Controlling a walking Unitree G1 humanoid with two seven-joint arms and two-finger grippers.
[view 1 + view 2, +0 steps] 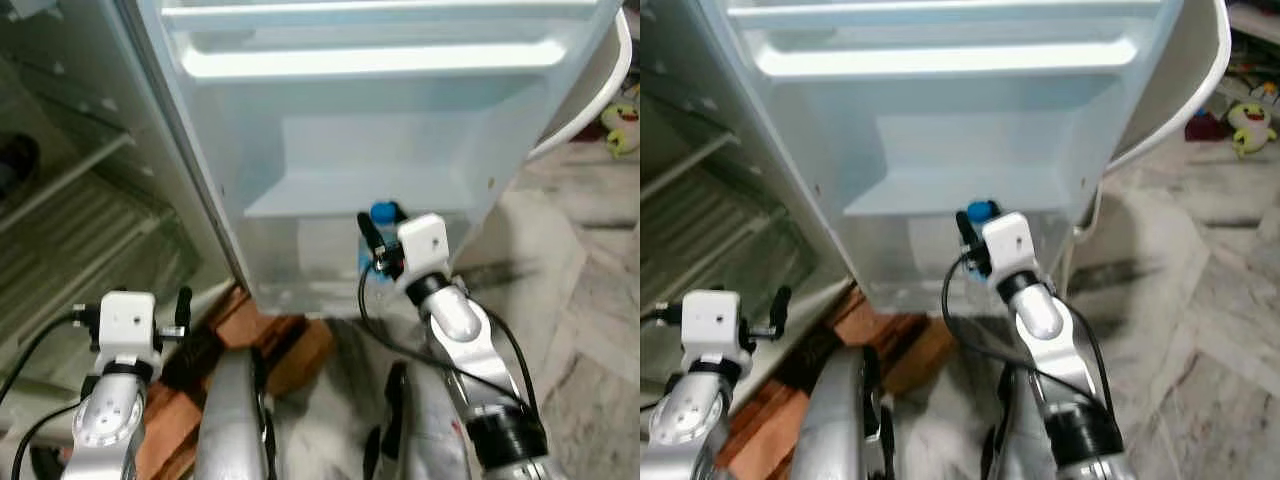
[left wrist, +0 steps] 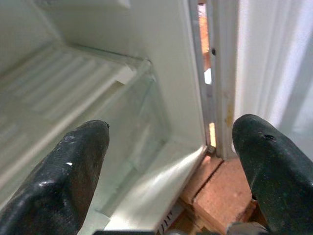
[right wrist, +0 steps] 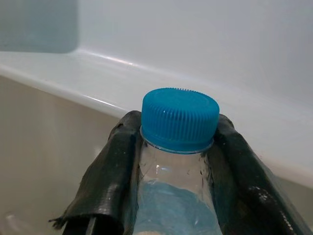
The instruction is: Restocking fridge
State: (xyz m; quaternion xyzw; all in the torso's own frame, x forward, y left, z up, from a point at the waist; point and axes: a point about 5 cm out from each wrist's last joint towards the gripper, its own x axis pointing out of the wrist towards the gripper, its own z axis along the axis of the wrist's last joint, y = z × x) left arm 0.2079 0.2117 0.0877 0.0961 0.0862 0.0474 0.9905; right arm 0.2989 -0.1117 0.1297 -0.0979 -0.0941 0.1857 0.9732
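Bottle (image 3: 178, 161) with a blue cap (image 3: 180, 118) is sitting at the centre of the head views, the right hand (image 1: 378, 248) grasping its neck between both fingers and holding it upright at the fridge door's (image 1: 380, 150) lowest shelf (image 1: 350, 195), probably so it can drop in standing. At lower left, the left hand (image 1: 183, 312) is waiting released near the fridge's open interior (image 2: 88, 98). Pale marbled floor (image 1: 590, 300) is spreading to the right.

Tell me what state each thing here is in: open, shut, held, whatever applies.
Fridge door: swung open, its shelves facing the robot.
Water bottle: upright, blue cap on, held at the door's lower shelf.
Right gripper: shut on the bottle's neck.
Left gripper: open, holding nothing, pointed into the fridge.
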